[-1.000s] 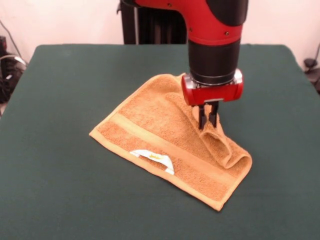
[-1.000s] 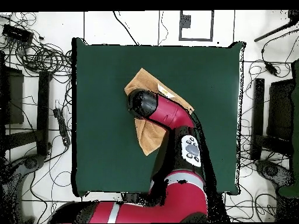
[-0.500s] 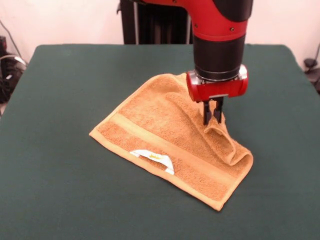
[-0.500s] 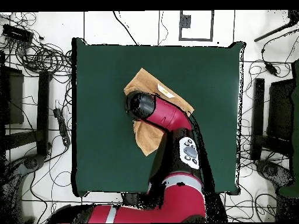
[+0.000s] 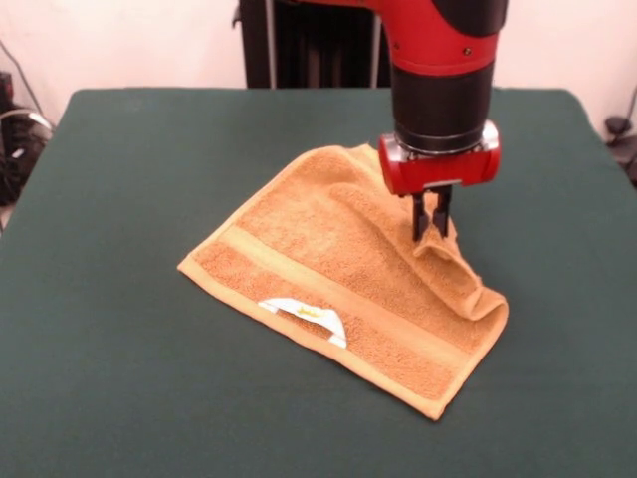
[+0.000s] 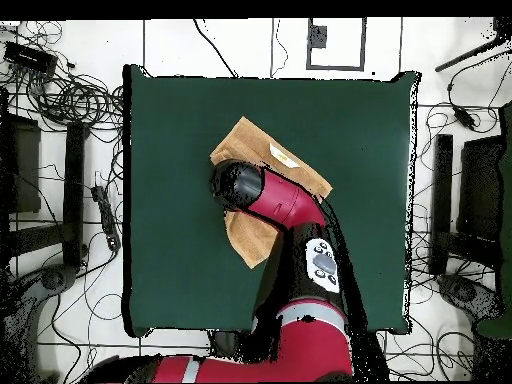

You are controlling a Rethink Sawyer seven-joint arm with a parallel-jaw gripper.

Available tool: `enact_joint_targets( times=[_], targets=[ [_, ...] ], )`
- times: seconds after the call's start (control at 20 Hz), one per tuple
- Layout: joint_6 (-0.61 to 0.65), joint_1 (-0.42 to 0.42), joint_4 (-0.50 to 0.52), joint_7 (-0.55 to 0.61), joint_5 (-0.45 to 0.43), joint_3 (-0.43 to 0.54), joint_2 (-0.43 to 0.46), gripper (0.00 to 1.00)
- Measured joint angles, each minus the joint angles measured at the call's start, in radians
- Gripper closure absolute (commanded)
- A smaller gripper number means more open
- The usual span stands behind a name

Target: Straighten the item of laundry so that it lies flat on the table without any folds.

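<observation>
The orange-tan towel (image 5: 318, 259) lies near the middle of the green table (image 5: 119, 199), its white label (image 5: 304, 313) at the front edge. Its right side is still doubled over in a raised fold (image 5: 463, 284). My gripper (image 5: 431, 221) stands upright over that fold, shut on a pinch of the towel's lifted edge. In the overhead view the towel (image 6: 260, 145) shows on the table (image 6: 170, 130), partly under the red arm (image 6: 285, 205), which hides the gripper there.
Tangled cables (image 6: 70, 95) and dark stands (image 6: 455, 205) lie on the floor around the table. Bare green cloth surrounds the towel on all sides, widest toward the front and left in the front view.
The gripper has moved to the right in the front view, still holding the towel. The fold has been drawn outward and lies narrower, closer to the towel's right edge.
</observation>
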Motion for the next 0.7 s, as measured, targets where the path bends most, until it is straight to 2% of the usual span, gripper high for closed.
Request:
enact_joint_targets(
  times=[0.7],
  targets=[
    [0.000,-0.003,0.052,0.000,0.000,0.040,0.000,1.00]
  ],
)
